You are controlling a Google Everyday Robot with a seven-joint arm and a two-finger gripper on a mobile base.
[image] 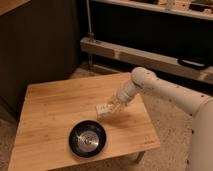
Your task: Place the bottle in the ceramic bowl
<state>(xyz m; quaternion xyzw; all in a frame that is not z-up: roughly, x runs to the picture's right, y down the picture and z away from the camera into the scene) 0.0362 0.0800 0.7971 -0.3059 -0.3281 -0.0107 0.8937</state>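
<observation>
The small whitish bottle sits at the tip of my gripper, tilted, just above the wooden table near its middle right. The gripper is shut on the bottle, with the white arm reaching in from the right. The glossy black ceramic bowl stands on the table near its front edge, a short way in front and to the left of the bottle. The bowl holds nothing.
The table's front edge lies close to the bowl. A dark wall panel stands behind the table on the left. A metal shelf rack stands behind on the right, above a speckled floor.
</observation>
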